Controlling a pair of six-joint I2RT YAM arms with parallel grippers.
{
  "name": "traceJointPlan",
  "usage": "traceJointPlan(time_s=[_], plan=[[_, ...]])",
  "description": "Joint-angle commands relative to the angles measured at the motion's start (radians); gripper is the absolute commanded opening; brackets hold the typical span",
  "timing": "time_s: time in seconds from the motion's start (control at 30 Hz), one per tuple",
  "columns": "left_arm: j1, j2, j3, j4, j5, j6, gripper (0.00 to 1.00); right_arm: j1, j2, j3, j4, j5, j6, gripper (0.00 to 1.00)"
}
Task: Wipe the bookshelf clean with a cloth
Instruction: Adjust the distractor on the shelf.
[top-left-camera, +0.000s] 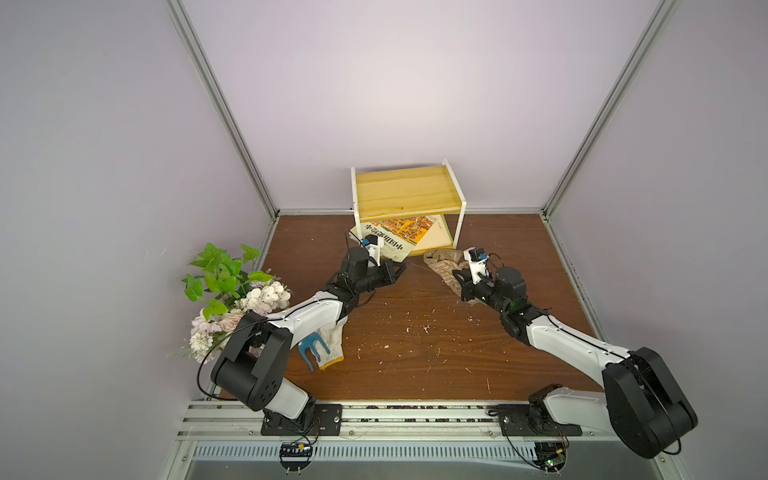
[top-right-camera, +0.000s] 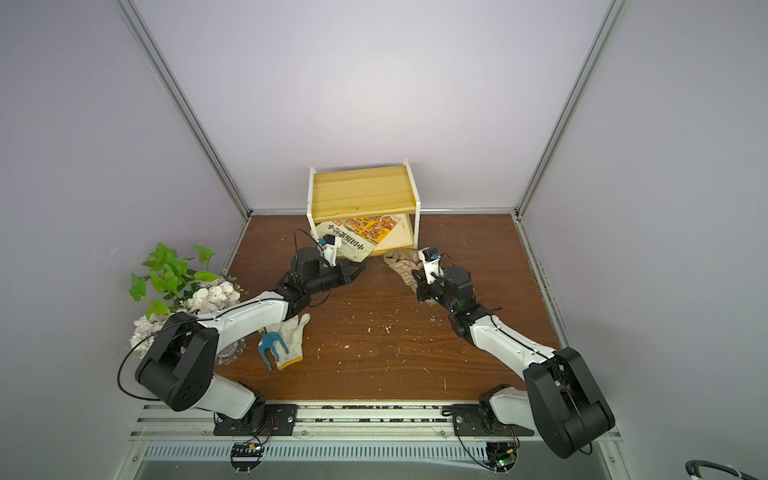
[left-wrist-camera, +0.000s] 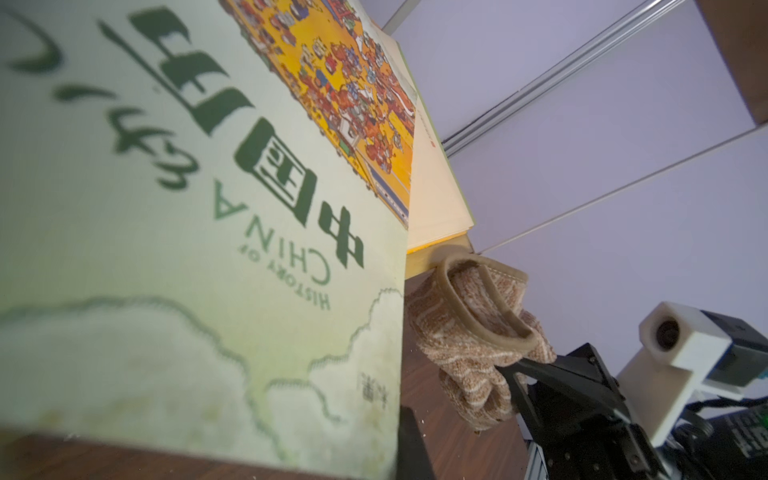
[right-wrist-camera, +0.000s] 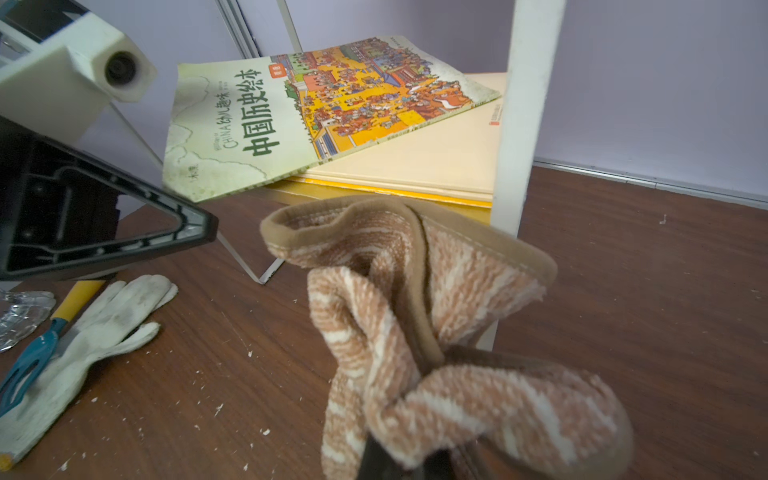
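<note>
The bookshelf (top-left-camera: 407, 191) (top-right-camera: 363, 191) stands at the back of the table, its top pine board bare. A picture book (top-left-camera: 399, 235) (right-wrist-camera: 270, 116) juts askew out of the lower tier. My left gripper (top-left-camera: 402, 269) (top-right-camera: 360, 269) is shut at the book's near corner. In the left wrist view one finger (left-wrist-camera: 415, 453) shows beside the book's edge and the cover hides the other finger. My right gripper (top-left-camera: 460, 286) (right-wrist-camera: 399, 461) is shut on the bunched tan striped cloth (top-left-camera: 441, 262) (right-wrist-camera: 415, 291) (left-wrist-camera: 469, 332), just in front of the shelf's right front post (right-wrist-camera: 515, 124).
A white glove (top-left-camera: 328, 345) and a blue hand rake (top-left-camera: 309, 349) lie under the left arm. A flower bunch (top-left-camera: 232, 291) is at the table's left edge. White crumbs (top-left-camera: 424, 328) dot the table's middle. A cream book (right-wrist-camera: 436, 166) lies on the lower board under the picture book.
</note>
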Motion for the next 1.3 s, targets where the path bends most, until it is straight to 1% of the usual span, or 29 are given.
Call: traceJointPlan(time_s=[0.0, 0.1, 0.23, 0.27, 0.33, 0.37, 0.4, 0.43, 0.47, 0.5, 0.53, 0.57, 0.6, 0.63, 0.67, 0.73, 0.77, 0.8, 0.87, 0.97, 1.03, 1.13, 1.17, 1.2, 1.23, 1.27], plan=[[0.013, 0.022, 0.029, -0.119, 0.154, 0.118, 0.00, 0.001, -0.014, 0.033, 0.027, 0.038, -0.009, 0.00], [0.013, 0.025, 0.060, -0.178, 0.186, 0.175, 0.00, 0.001, -0.012, 0.033, 0.020, 0.035, -0.019, 0.00], [0.013, -0.009, 0.078, -0.246, 0.185, 0.233, 0.00, 0.001, -0.012, 0.031, 0.023, 0.014, -0.034, 0.00], [0.013, -0.020, 0.080, -0.264, 0.170, 0.241, 0.00, 0.001, -0.012, 0.029, 0.029, 0.004, -0.038, 0.00], [0.016, -0.037, 0.081, -0.305, 0.082, 0.252, 0.00, 0.001, -0.015, 0.025, 0.046, -0.003, -0.040, 0.00], [0.023, -0.040, 0.081, -0.319, 0.039, 0.249, 0.00, 0.001, -0.018, 0.022, 0.055, 0.032, -0.031, 0.00], [0.037, -0.040, 0.079, -0.321, 0.009, 0.235, 0.00, 0.001, -0.022, 0.018, 0.065, 0.111, -0.012, 0.00], [0.057, -0.038, 0.075, -0.307, 0.002, 0.217, 0.00, 0.000, -0.027, 0.012, 0.074, 0.192, 0.022, 0.00], [0.078, -0.035, 0.072, -0.290, 0.005, 0.197, 0.00, -0.003, -0.033, 0.007, 0.075, 0.300, 0.041, 0.00], [0.095, -0.037, 0.068, -0.275, 0.014, 0.182, 0.00, -0.012, -0.041, 0.003, 0.077, 0.352, 0.048, 0.00], [0.107, -0.042, 0.068, -0.260, 0.024, 0.176, 0.00, -0.024, -0.052, -0.001, 0.078, 0.365, 0.046, 0.00], [0.113, -0.051, 0.070, -0.258, 0.025, 0.178, 0.00, -0.039, -0.064, -0.003, 0.083, 0.336, 0.040, 0.00], [0.115, -0.062, 0.075, -0.263, 0.022, 0.187, 0.00, -0.051, -0.077, -0.002, 0.087, 0.276, 0.021, 0.00], [0.116, -0.069, 0.083, -0.273, 0.017, 0.200, 0.00, -0.056, -0.089, 0.004, 0.088, 0.213, -0.003, 0.00], [0.116, -0.078, 0.092, -0.289, 0.018, 0.211, 0.01, -0.058, -0.102, 0.021, 0.080, 0.126, -0.039, 0.00], [0.115, -0.080, 0.118, -0.315, 0.020, 0.228, 0.08, -0.058, -0.120, 0.075, 0.065, -0.011, -0.076, 0.00], [0.115, -0.074, 0.129, -0.329, 0.021, 0.230, 0.12, -0.058, -0.126, 0.105, 0.071, -0.047, -0.078, 0.00], [0.115, -0.070, 0.137, -0.336, 0.020, 0.229, 0.17, -0.059, -0.129, 0.134, 0.096, -0.057, -0.073, 0.00], [0.116, -0.065, 0.131, -0.334, 0.020, 0.214, 0.23, -0.058, -0.118, 0.181, 0.148, -0.036, -0.060, 0.00], [0.116, -0.084, 0.076, -0.285, 0.041, 0.177, 0.27, -0.059, -0.075, 0.220, 0.182, 0.000, -0.050, 0.00], [0.113, -0.107, 0.007, -0.213, 0.068, 0.142, 0.27, -0.058, -0.040, 0.174, 0.196, 0.034, -0.026, 0.00], [0.109, -0.113, -0.058, -0.156, 0.099, 0.114, 0.31, -0.059, -0.009, 0.068, 0.202, 0.058, -0.013, 0.00], [0.107, -0.111, -0.070, -0.146, 0.115, 0.113, 0.35, -0.060, 0.000, 0.046, 0.193, 0.066, -0.014, 0.00], [0.103, -0.110, -0.077, -0.142, 0.128, 0.116, 0.42, -0.060, 0.008, 0.038, 0.165, 0.065, -0.019, 0.00], [0.099, -0.114, -0.084, -0.144, 0.138, 0.122, 0.53, -0.060, 0.011, 0.042, 0.128, 0.058, -0.032, 0.00], [0.095, -0.124, -0.092, -0.144, 0.145, 0.130, 0.61, -0.061, 0.010, 0.057, 0.092, 0.047, -0.049, 0.00]])
